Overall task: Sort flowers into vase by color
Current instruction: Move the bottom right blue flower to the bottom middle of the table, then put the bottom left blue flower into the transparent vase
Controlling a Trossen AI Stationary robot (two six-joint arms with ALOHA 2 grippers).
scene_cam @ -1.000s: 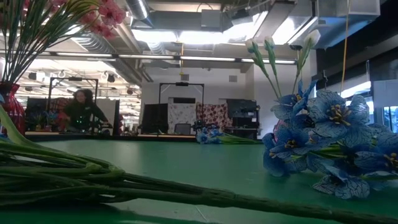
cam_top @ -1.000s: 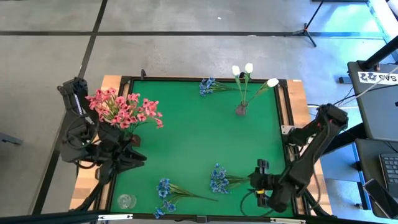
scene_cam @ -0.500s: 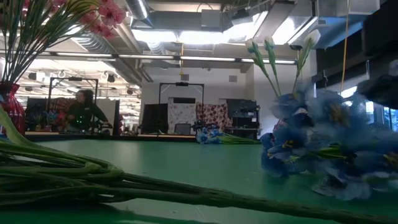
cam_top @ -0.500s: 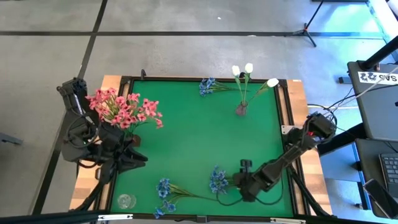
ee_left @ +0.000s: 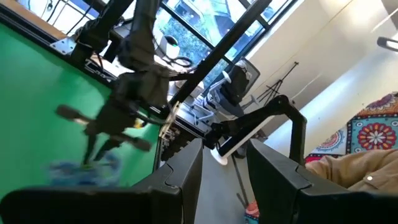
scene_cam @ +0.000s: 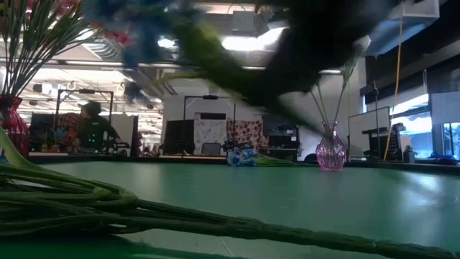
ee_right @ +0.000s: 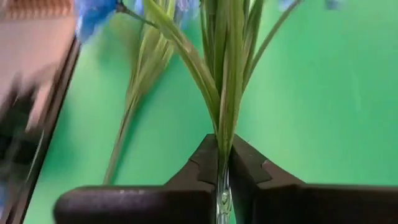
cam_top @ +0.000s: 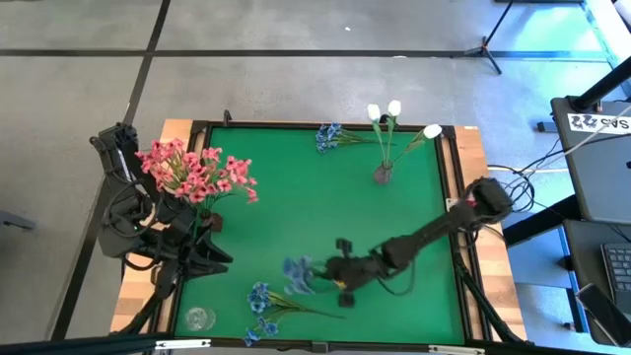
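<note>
My right gripper [cam_top: 340, 274] hangs over the table's near middle, shut on a blue flower sprig [cam_top: 296, 276] whose blossoms point toward the table's left. A second blue sprig [cam_top: 261, 301] lies flat near the front edge, and a third [cam_top: 330, 136] lies at the far edge. Pink flowers [cam_top: 197, 173] stand in a vase at the left. White buds [cam_top: 394, 110] stand in a small pink vase [cam_top: 383, 174]. My left gripper [ee_left: 224, 155] waits open at the table's left, beside the pink flowers' vase. My right gripper pinches the blue sprig's bundle of green stems [ee_right: 222, 146] between its two fingers, toward the stems' lower end. The stems run forward from the fingers toward the table's left. The sprig [scene_cam: 136, 21] is lifted clear of the table.
A small clear glass vase [cam_top: 200, 319] stands at the near left corner. The lying sprig's long stems [scene_cam: 108, 208] stretch across the front of the table. Bare green mat [cam_top: 315, 207] fills the middle. A person [scene_cam: 93, 129] sits in the room behind.
My right gripper has shut on the stems of the blue sprig that lay near the front right. It has swung toward the table's left, carrying the sprig off the mat and clear of it.
</note>
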